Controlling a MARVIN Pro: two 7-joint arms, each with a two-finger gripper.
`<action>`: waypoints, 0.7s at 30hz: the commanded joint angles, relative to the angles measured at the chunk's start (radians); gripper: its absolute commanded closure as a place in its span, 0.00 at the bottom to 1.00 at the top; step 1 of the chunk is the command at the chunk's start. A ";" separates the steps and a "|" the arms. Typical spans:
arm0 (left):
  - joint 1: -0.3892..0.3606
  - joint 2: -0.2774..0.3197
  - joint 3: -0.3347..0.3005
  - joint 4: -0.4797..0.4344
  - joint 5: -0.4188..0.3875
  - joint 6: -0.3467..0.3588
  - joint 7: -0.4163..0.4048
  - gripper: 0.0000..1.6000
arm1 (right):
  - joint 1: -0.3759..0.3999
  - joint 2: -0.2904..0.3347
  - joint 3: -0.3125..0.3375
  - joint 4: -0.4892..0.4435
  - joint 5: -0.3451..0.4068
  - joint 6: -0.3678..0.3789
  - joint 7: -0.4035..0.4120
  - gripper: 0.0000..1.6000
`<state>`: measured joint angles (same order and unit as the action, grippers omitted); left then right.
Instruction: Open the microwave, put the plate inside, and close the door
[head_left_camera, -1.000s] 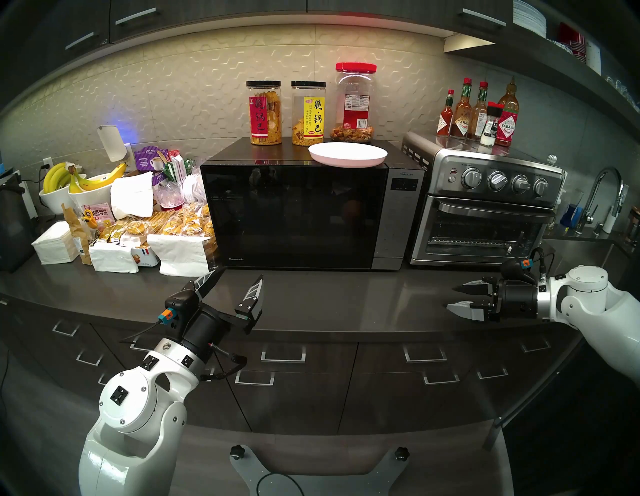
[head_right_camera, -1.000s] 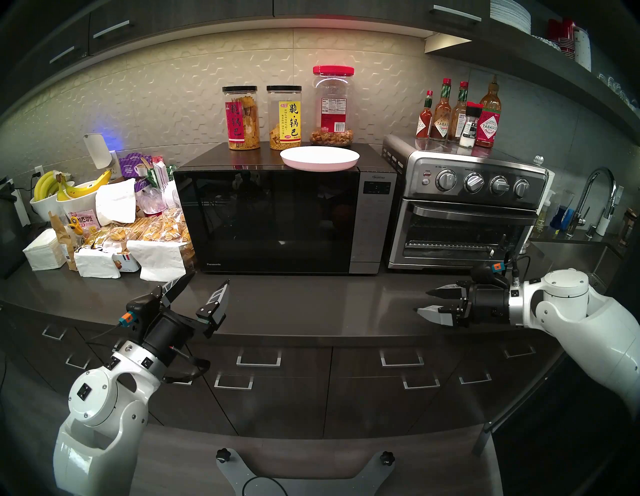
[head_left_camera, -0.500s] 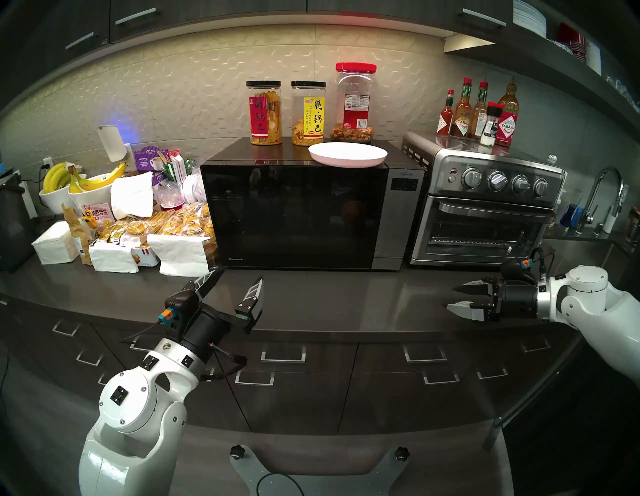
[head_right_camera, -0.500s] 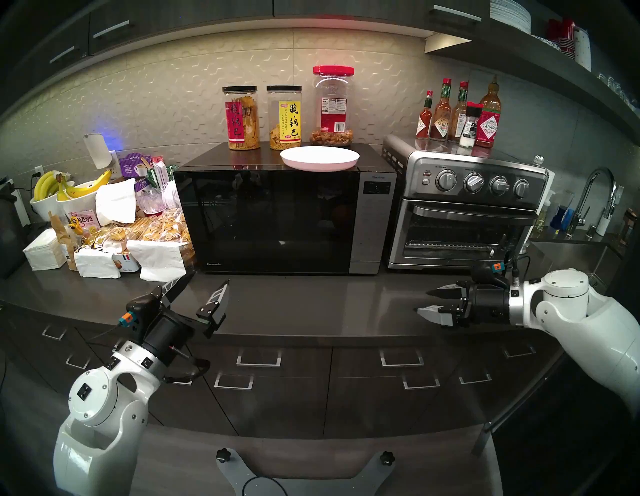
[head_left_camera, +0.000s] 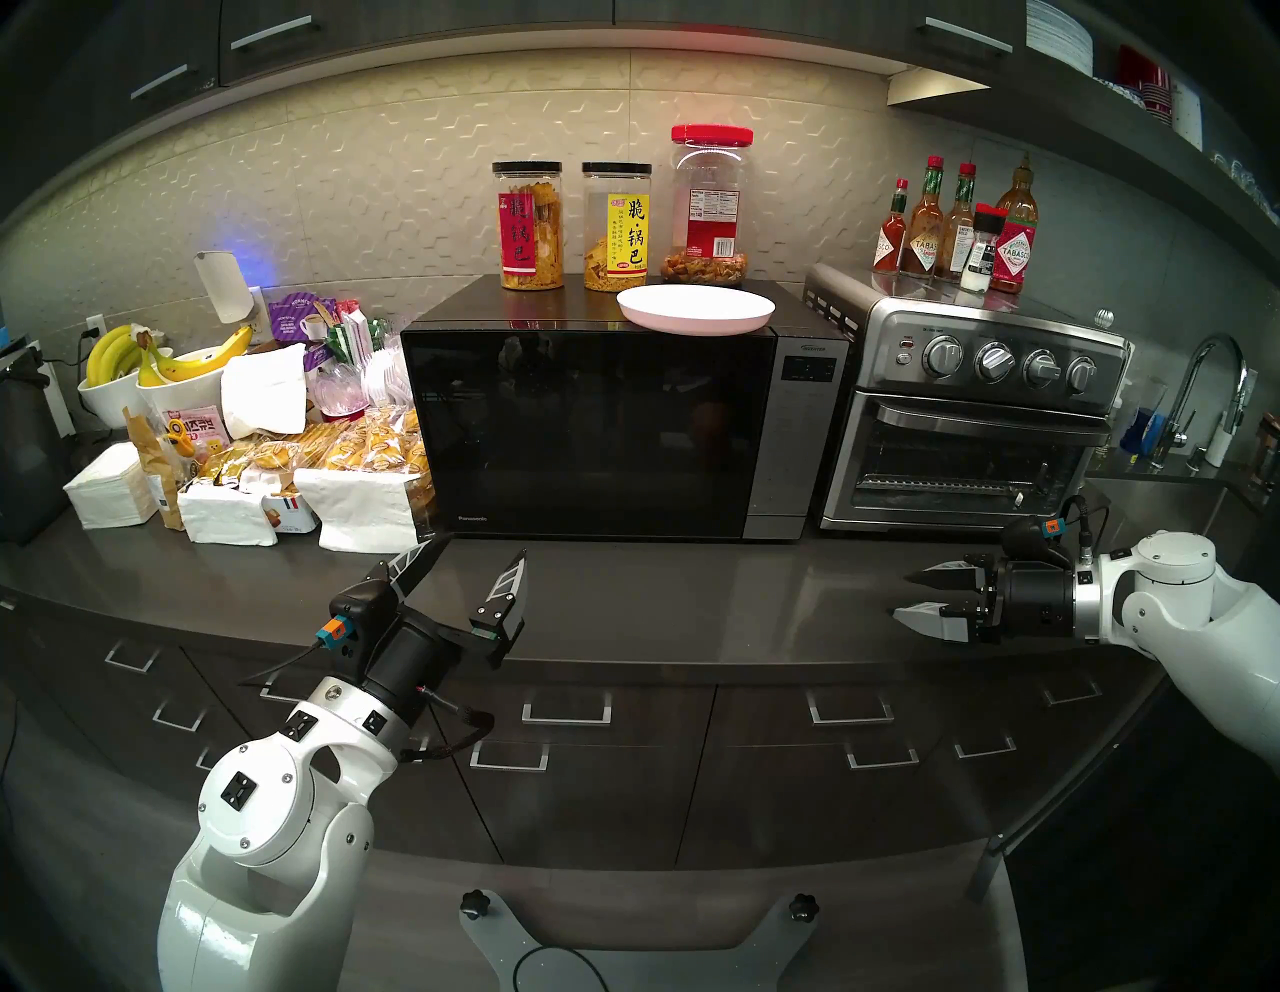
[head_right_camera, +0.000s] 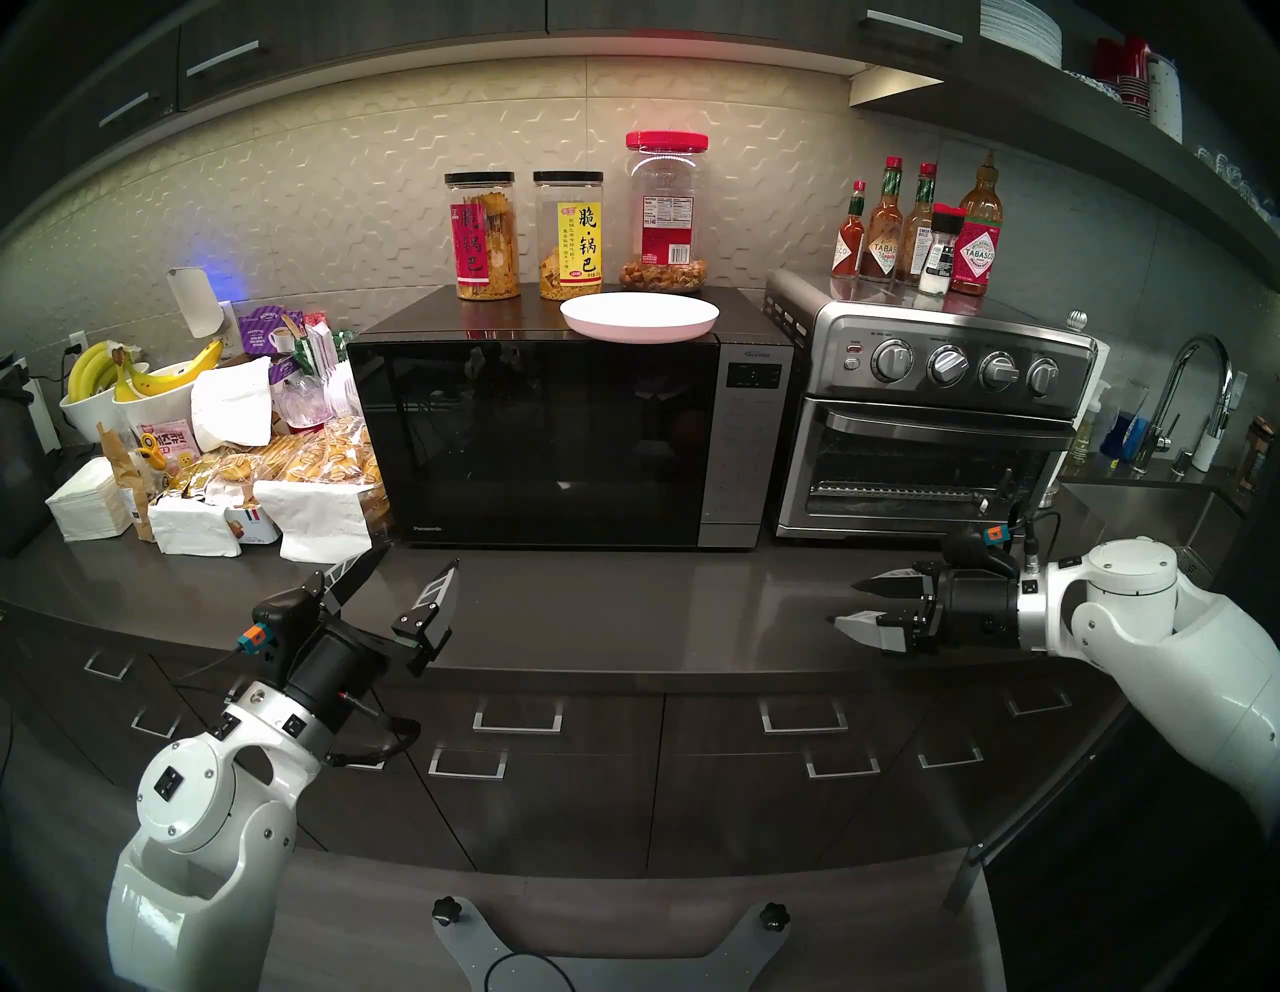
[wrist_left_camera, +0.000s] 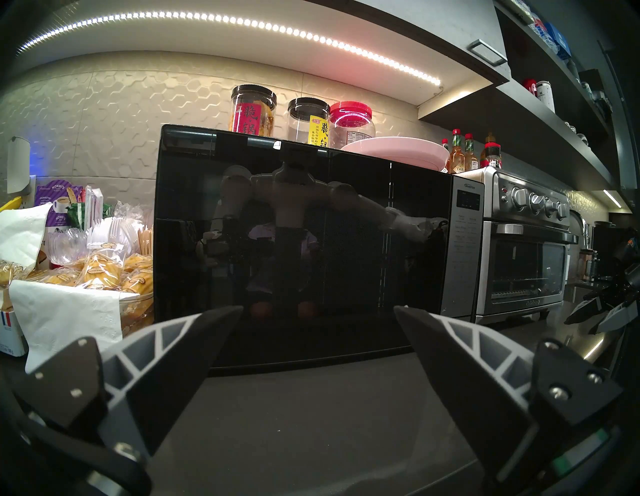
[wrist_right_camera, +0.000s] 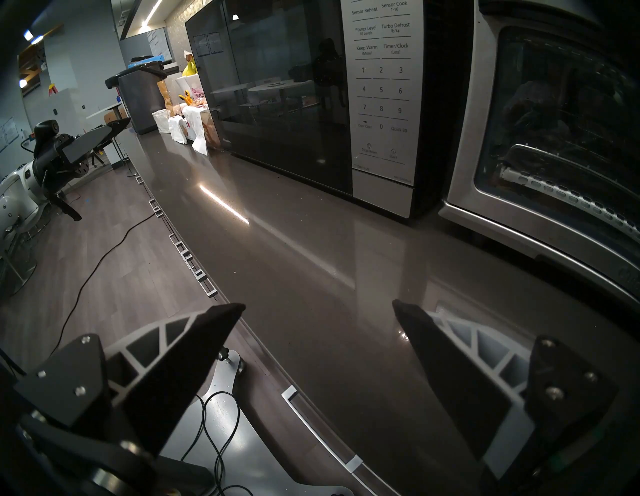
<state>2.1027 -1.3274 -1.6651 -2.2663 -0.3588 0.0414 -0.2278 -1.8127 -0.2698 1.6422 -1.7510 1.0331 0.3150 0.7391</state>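
The black microwave (head_left_camera: 796, 443) stands at the back of the counter, and its glossy black door (head_left_camera: 589, 429) is shut. The white plate (head_left_camera: 695, 310) lies on top of the microwave at its right front; it shows pink from below in the left wrist view (wrist_left_camera: 398, 152). My left gripper (head_left_camera: 485, 554) is open and empty, low over the counter in front of the door's lower left corner. My right gripper (head_left_camera: 911, 594) is open and empty, over the counter in front of the toaster oven. The door (wrist_left_camera: 301, 239) fills the left wrist view; the control strip (wrist_right_camera: 381, 86) shows in the right wrist view.
A steel toaster oven (head_left_camera: 970, 415) stands right of the microwave with sauce bottles (head_left_camera: 963, 228) on top. Three snack jars (head_left_camera: 616, 222) stand behind the plate. Snack bags, napkins and bowls of bananas (head_left_camera: 159, 360) crowd the counter at left. A sink faucet (head_left_camera: 1205, 388) is at far right.
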 joint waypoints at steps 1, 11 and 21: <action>0.000 0.001 0.002 -0.018 0.001 -0.001 -0.001 0.00 | 0.007 0.002 0.010 -0.001 0.002 -0.002 -0.001 0.00; 0.000 0.001 0.002 -0.018 0.001 -0.001 -0.001 0.00 | 0.007 0.002 0.010 -0.001 0.002 -0.002 -0.001 0.00; -0.001 0.000 0.002 -0.018 0.001 -0.001 -0.002 0.00 | 0.017 0.011 -0.009 -0.017 -0.006 0.008 -0.004 0.00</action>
<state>2.1027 -1.3275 -1.6653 -2.2663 -0.3587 0.0415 -0.2281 -1.8133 -0.2683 1.6415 -1.7552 1.0319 0.3153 0.7390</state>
